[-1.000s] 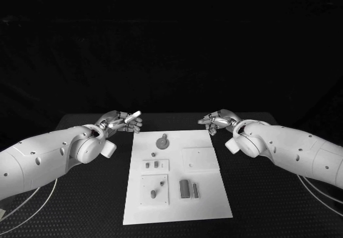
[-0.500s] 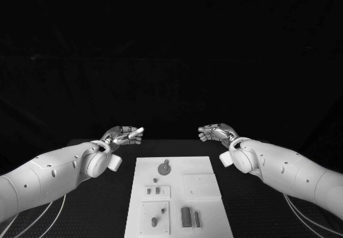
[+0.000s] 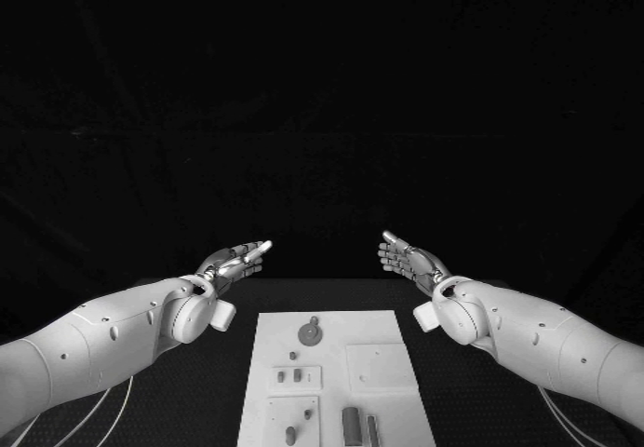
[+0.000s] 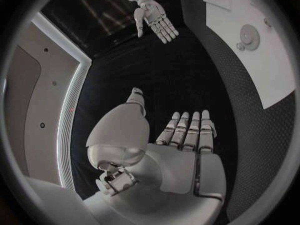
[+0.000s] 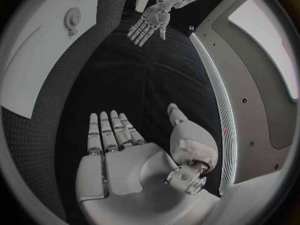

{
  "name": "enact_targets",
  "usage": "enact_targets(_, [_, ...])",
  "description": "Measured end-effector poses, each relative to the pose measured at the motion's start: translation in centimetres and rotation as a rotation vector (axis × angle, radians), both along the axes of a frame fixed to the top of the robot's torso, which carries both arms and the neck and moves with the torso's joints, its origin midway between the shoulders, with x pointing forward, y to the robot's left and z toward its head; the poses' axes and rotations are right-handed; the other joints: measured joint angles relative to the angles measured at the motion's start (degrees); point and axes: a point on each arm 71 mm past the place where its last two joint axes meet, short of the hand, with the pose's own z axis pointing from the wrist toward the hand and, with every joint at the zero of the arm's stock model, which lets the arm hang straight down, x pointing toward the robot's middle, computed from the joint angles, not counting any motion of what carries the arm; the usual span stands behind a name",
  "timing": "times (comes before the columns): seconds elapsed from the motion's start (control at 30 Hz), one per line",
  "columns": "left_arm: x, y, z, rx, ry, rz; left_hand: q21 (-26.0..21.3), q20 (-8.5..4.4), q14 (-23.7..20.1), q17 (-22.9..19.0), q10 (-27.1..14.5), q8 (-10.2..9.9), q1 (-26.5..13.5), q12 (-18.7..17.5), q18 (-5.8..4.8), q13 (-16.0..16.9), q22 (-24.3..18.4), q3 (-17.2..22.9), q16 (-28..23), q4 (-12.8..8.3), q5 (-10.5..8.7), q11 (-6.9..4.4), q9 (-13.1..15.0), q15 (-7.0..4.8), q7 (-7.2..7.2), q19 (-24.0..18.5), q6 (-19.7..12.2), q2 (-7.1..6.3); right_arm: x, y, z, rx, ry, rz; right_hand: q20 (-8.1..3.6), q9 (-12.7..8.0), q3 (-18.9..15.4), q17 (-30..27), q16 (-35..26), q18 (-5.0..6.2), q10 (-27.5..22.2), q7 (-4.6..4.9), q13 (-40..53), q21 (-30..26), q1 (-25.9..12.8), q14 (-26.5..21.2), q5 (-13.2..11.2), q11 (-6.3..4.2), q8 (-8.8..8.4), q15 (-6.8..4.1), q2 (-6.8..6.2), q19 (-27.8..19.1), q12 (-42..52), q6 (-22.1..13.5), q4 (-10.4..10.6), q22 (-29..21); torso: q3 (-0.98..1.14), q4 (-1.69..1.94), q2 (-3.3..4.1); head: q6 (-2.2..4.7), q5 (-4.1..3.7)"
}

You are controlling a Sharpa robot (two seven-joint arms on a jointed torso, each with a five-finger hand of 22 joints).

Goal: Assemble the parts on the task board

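Nearest, the task board [image 3: 382, 326] lies mid-worktop [image 3: 463, 400] with small parts [image 3: 310, 332] on it, its near end cut off; whether they are seated is too small to tell. Beyond, left hand [image 3: 236, 260] and right hand [image 3: 409, 259] hover flat, fingers apart, holding nothing, both moving and opening.

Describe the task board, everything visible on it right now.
The task board is a flat white rectangular plate lying on the black table between the arms. It carries a round grey part at its far end, raised square panels with small grey pieces, and two upright grey bars nearer. Neither hand touches it.
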Motion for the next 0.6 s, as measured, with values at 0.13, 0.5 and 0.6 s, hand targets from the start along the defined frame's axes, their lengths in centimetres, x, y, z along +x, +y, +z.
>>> enact_targets(0.13, [-0.9,-1.1,-0.4,-0.024,0.007,-0.012,-0.62,-1.19,-6.42,-6.8,-7.87,-2.65,-23.09,-0.66,0.01,-0.8,-8.0,2.21,-1.38,-3.14,-0.32,-1.21,-4.8,-1.88,-1.14,-6.67,-6.25,-0.22,-0.8,0.6,0.0,0.019,0.001,0.007,-2.16,-7.32,-6.34,-5.24,-4.25,-1.3,-9.89,-2.21,-3.75,-2.95,-8.52,-7.5,-0.48,-1.92,-0.94,-2.04,0.41,-5.5,-1.55,-8.09,2.15,-13.13,0.41,-0.42,-0.89,-1.25,-0.01])
enact_targets(0.5, [-6.0,-5.6,-0.7,-0.143,-0.024,0.037,-1.02,-2.26,-11.81,-12.88,-14.76,-4.84,-50.93,-1.09,0.03,-1.45,-15.16,4.14,-2.45,-5.85,-0.8,-2.26,-9.08,-3.65,-2.16,-12.35,-11.59,-0.39,-5.5,3.2,1.0,0.144,-0.023,-0.039,-4.17,-14.27,-12.29,-10.22,-8.25,-2.15,-19.26,-4.33,-7.33,-5.59,-16.55,-14.52,-0.75,-3.82,-1.78,-4.1,0.86,-10.55,-2.87,-15.71,4.3,-25.71,1.18,-1.19,-2.53,-2.88,-0.02])
enact_targets(0.6, [-7.5,-6.5,-0.4,-0.169,-0.04,0.076,-1.23,-2.24,-12.34,-13.34,-15.16,-4.84,-53.12,-1.09,0.03,-1.51,-15.73,4.05,-2.47,-6.09,-0.88,-2.48,-9.43,-3.75,-2.16,-12.74,-12.0,-0.4,-7.1,3.8,1.5,0.18,-0.027,-0.076,-4.39,-15.0,-12.83,-10.69,-8.57,-2.16,-20.23,-4.54,-7.67,-5.92,-17.37,-15.19,-0.74,-3.98,-1.92,-4.27,0.88,-11.12,-3.02,-16.43,4.43,-27.01,1.21,-1.24,-2.6,-2.91,-0.02])
